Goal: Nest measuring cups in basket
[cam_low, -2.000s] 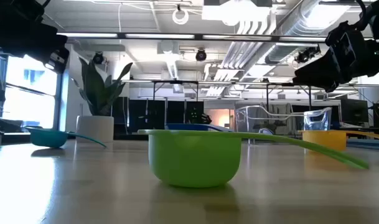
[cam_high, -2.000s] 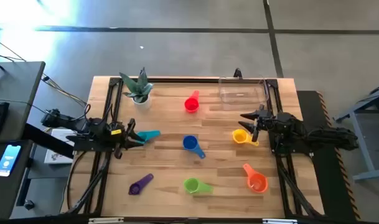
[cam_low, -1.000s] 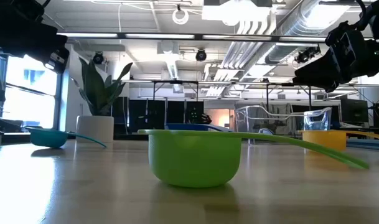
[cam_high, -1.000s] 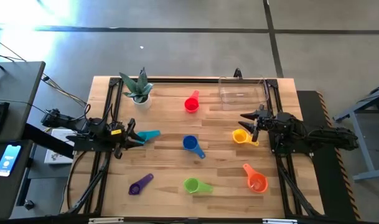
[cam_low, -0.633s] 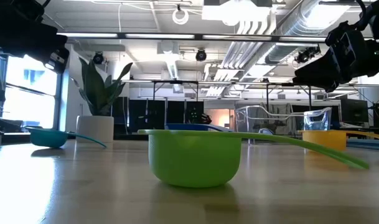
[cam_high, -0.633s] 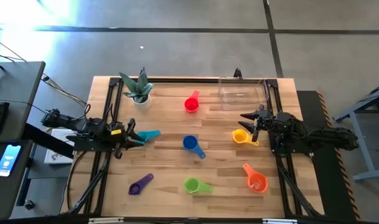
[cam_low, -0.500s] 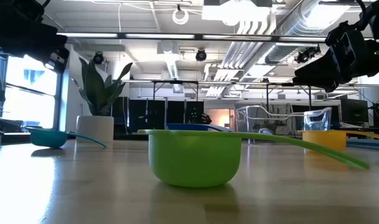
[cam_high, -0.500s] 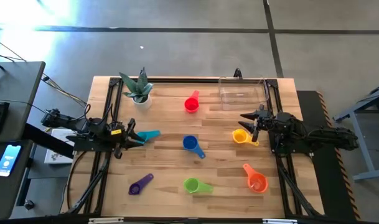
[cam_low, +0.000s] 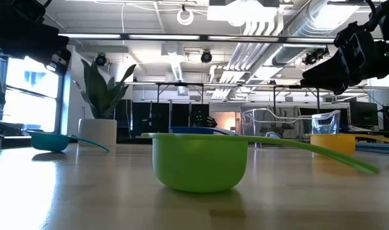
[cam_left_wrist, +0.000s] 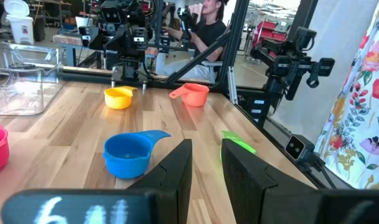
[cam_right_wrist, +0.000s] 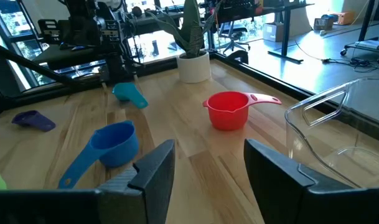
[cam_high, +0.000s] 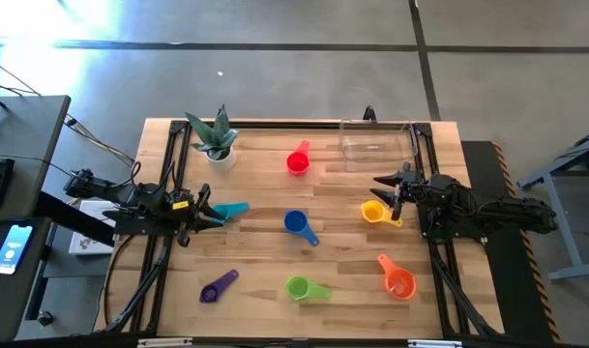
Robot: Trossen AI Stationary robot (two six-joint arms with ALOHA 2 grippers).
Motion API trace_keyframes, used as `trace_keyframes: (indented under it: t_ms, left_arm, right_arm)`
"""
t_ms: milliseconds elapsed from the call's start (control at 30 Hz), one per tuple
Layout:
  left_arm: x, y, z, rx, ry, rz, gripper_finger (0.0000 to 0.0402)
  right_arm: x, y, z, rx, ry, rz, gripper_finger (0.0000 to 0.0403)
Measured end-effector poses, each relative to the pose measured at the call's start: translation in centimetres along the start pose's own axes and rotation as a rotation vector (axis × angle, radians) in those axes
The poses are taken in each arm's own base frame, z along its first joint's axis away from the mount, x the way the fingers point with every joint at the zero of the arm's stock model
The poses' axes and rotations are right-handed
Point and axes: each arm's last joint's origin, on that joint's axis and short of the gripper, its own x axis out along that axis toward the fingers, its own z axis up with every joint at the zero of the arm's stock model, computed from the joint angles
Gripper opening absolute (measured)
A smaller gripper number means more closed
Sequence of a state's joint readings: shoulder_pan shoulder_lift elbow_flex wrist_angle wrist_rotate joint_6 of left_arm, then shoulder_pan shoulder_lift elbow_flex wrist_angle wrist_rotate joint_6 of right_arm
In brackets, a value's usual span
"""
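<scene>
On table, seven measuring cups [cam_high: 296,222] (all loose), one basket [cam_high: 376,145], both end effectors parted, empty.

We see a wooden table [cam_high: 265,251]. On it lie seven little cups, all apart: red [cam_high: 298,159], yellow [cam_high: 373,212], blue [cam_high: 297,224], teal [cam_high: 230,210], purple [cam_high: 217,287], green [cam_high: 301,287] and orange [cam_high: 397,278]. A clear bin [cam_high: 375,143] and a plant pot [cam_high: 218,153] stand at the far edge.

Large white characters on the left gripper.
</scene>
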State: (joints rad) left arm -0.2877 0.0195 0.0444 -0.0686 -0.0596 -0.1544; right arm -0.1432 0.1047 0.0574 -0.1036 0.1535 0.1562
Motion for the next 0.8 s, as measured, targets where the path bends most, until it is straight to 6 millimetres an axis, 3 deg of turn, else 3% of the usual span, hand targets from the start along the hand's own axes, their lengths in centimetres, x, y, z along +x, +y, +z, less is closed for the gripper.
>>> trace_keyframes:
  t_ms: [600,800]
  left_arm:
    - [0.0,0.0,0.0,0.0,0.0,0.0,0.0076]
    - [-0.01,0.2,0.16,-0.001,-0.025,0.073,0.0076]
  right_arm:
    - [0.0,0.0,0.0,0.0,0.0,0.0,0.0183]
    - [0.0,0.0,0.0,0.0,0.0,0.0,0.0183]
